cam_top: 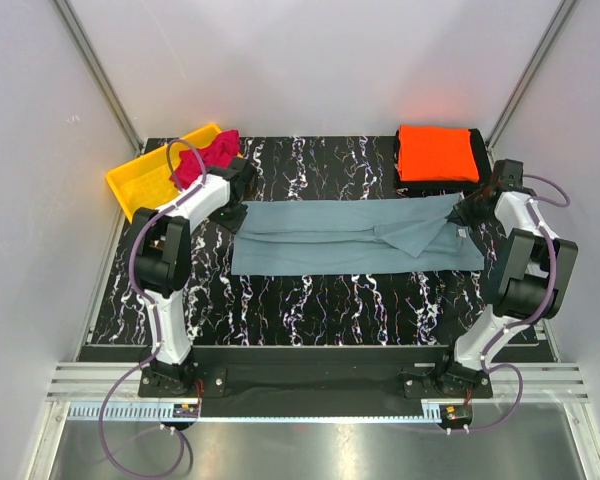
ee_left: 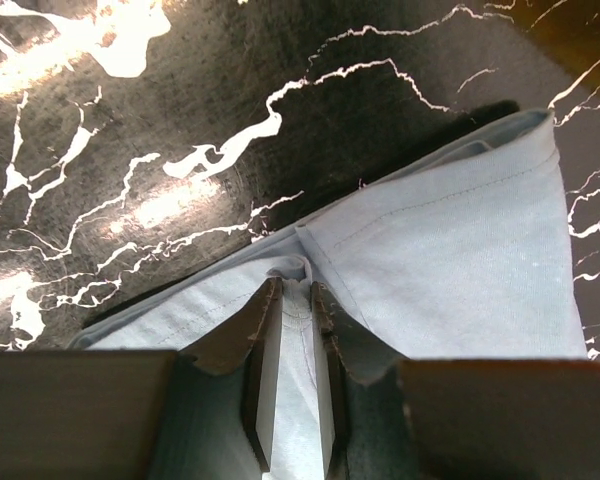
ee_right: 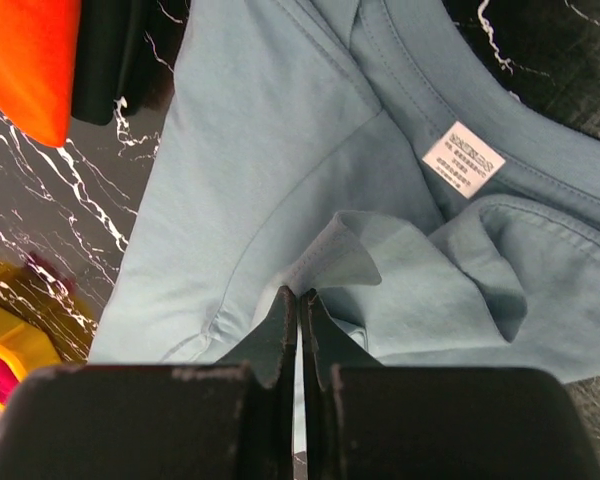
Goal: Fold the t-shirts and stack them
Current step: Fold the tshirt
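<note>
Stands at the folding of the grey-blue t-shirt (cam_top: 330,245), not yet at the stacking. Finds it laid as a long band across the middle of the table (cam_top: 310,310), reaching from near the left edge to near the right, narrowed lengthwise, with the collar and its white neck label (ee_right: 463,165) at the right end and creases bunched there. Shows the left gripper (ee_left: 295,290) low over the band's left end, jaws parted a little, with a ridge of cloth pinched between them. Shows the right gripper (ee_right: 299,297) closed tight on a puckered bit of cloth just below the collar, near the table's right edge. Leaves the orange t-shirt (cam_top: 435,152) folded square at the far right corner, on something dark, and the crimson t-shirt (cam_top: 208,158) crumpled in the yellow bin (cam_top: 145,180) at the far left corner, both apart from the work. Reads as the close of a lengthwise fold, with the left end still held. Calls next, probably, for freeing both ends and flattening the bunched shoulder, then taking one short end and carrying it over to the other, edges matched, to halve the band. Needs care that the thin cloth does not drag or unfold as the jaws lift off
</note>
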Robot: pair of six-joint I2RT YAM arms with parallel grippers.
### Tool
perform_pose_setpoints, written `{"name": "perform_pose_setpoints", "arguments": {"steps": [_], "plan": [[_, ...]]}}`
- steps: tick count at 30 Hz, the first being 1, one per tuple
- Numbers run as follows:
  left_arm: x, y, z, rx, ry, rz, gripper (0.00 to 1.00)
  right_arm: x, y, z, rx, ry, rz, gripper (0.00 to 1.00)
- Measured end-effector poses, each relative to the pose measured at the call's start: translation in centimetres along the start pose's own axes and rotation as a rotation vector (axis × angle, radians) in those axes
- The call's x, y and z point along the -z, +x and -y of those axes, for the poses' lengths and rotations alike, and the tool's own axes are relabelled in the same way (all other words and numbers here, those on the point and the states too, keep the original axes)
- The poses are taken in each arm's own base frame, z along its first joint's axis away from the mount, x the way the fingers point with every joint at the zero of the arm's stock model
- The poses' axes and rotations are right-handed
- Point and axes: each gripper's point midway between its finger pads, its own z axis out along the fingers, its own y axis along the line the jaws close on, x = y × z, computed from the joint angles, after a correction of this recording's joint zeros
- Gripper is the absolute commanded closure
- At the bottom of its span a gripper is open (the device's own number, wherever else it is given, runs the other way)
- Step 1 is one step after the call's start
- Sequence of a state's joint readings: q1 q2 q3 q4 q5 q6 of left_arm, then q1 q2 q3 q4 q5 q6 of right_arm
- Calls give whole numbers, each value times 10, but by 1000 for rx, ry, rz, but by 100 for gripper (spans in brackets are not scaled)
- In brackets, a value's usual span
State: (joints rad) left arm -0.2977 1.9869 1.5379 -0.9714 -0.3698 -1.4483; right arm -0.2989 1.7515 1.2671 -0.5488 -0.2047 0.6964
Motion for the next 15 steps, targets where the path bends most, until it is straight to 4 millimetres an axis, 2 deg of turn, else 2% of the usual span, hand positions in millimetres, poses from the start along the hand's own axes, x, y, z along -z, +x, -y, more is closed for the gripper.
{"name": "perform_pose_setpoints", "arguments": {"steps": [10,15], "plan": [[-2,-7,-2,-1,-9,39,79,-21,-11,-5,-2,5,-9,98],[-2,-14,-3,-14,-13,75,79,-32,-10,-9,4,-15,-26,91]]}}
